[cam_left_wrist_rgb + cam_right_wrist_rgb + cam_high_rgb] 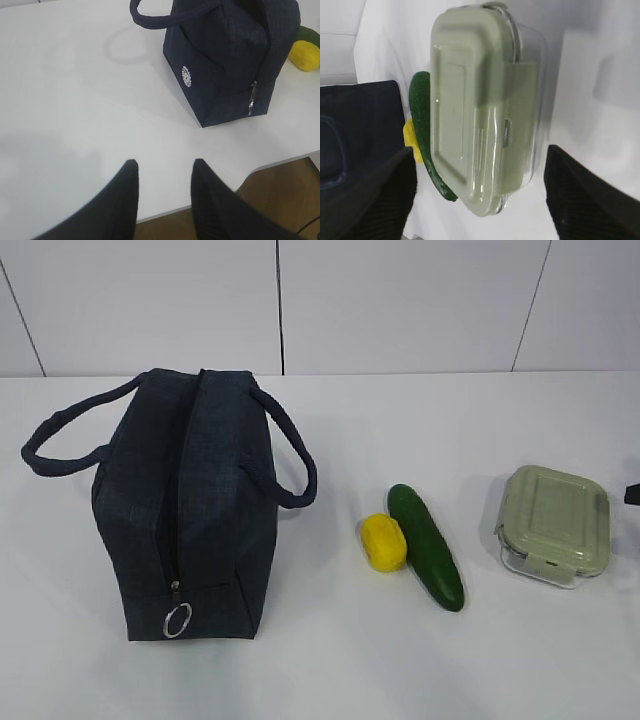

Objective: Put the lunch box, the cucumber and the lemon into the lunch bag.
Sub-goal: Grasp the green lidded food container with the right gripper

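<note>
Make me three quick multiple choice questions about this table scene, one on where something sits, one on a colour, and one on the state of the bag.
1. Where does the lemon lie?
A. Between the lunch bag and the cucumber
B. On top of the lunch box
C. Inside the bag

2. What colour is the lunch box lid?
A. Red
B. Pale green
C. Black

3. What state is the bag's zipper in?
A. Fully open
B. Closed along the top
C. Torn off

Answers: 1 A, the lemon touches the cucumber's left side, bag further left. 2 B, the lid looks sage green in the right wrist view. 3 B, the seam runs shut down to the ring pull.
</note>
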{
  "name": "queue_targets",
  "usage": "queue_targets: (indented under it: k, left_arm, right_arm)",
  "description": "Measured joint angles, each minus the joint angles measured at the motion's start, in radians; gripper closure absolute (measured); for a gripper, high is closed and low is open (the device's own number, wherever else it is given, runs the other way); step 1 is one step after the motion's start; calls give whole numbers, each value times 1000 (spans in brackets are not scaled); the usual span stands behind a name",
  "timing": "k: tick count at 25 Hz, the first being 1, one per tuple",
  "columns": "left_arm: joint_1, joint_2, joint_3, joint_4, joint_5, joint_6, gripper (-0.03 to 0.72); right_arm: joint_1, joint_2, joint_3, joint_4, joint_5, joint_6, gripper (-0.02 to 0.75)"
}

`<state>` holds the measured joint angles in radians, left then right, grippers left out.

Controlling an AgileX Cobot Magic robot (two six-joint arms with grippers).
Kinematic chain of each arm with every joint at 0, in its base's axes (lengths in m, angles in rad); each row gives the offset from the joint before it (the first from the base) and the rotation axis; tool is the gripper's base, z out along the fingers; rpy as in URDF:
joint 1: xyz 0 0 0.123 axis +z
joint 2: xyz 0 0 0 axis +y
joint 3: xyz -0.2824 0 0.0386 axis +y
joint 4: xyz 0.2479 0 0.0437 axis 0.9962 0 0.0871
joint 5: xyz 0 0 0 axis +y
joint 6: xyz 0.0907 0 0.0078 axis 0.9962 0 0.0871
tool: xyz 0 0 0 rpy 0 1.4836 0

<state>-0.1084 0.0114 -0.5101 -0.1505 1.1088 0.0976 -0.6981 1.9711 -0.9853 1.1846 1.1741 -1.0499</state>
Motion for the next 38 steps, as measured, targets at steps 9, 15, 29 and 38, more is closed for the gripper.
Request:
queue_targets:
  k: [9,15,29,38]
  left_arm:
    - [0,0,0,0,0,0,450]
    - [0,0,0,0,0,0,450]
    - [0,0,0,0,0,0,450]
    - [0,0,0,0,0,0,450]
  right_arm:
    - [0,105,0,75,-3,-110,146]
    - [6,156,0,139,-10,-177,146]
    - [73,195,-48,160,-13,-225,145]
    - [79,195,-48,162,-15,-226,147]
